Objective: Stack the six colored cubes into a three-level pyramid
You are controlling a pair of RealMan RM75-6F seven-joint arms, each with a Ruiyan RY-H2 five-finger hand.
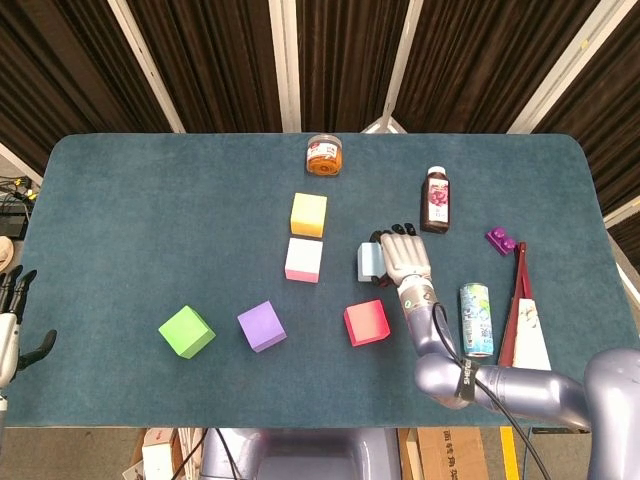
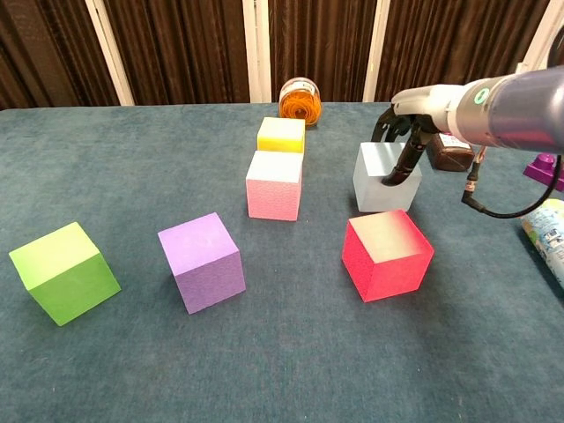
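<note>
Six cubes lie on the teal table (image 1: 150,220). My right hand (image 1: 402,258) (image 2: 404,141) grips the light blue cube (image 1: 368,262) (image 2: 379,181) from above, its thumb on the front side and its fingers behind the cube. The red cube (image 1: 367,322) (image 2: 386,254) sits just in front of it. To the left, the pink cube (image 1: 304,259) (image 2: 275,185) stands with the yellow cube (image 1: 308,214) (image 2: 281,135) right behind it. The purple cube (image 1: 262,325) (image 2: 202,261) and green cube (image 1: 186,331) (image 2: 63,271) sit near the front left. My left hand (image 1: 10,320) hangs off the table's left edge, fingers apart, holding nothing.
An orange jar (image 1: 324,155) (image 2: 300,99) stands at the back centre. A dark juice bottle (image 1: 437,199) lies behind my right hand. A drink can (image 1: 476,318) (image 2: 546,229), a purple toy (image 1: 500,239) and a red-and-white object (image 1: 522,320) crowd the right side.
</note>
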